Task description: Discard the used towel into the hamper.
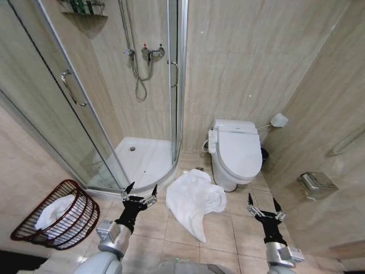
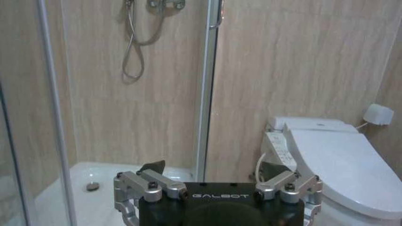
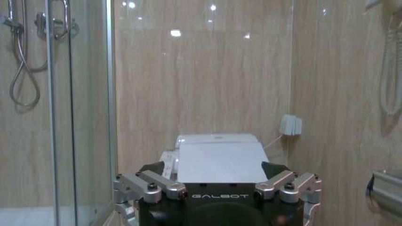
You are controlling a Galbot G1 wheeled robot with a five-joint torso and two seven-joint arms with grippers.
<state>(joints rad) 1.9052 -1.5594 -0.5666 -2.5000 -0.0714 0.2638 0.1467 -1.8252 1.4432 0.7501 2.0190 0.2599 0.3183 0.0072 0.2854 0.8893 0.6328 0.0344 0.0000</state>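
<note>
A crumpled white towel (image 1: 194,201) lies on the beige floor tiles between the shower and the toilet. The hamper (image 1: 73,229), a round dark red-brown basket of open bars, stands upright at the lower left and holds white cloth (image 1: 55,211). My left gripper (image 1: 141,189) hovers open just left of the towel, nothing between its fingers; it also appears as the left gripper (image 2: 212,168) facing the shower wall. Lower right, my right gripper (image 1: 263,203) is open and empty, right of the towel, seen again as the right gripper (image 3: 212,167).
A white toilet (image 1: 238,152) with closed lid stands right of the towel. The glass shower enclosure (image 1: 140,160) with its white tray is behind on the left. A metal paper holder (image 1: 317,184) sticks out from the right wall. Walls close in on both sides.
</note>
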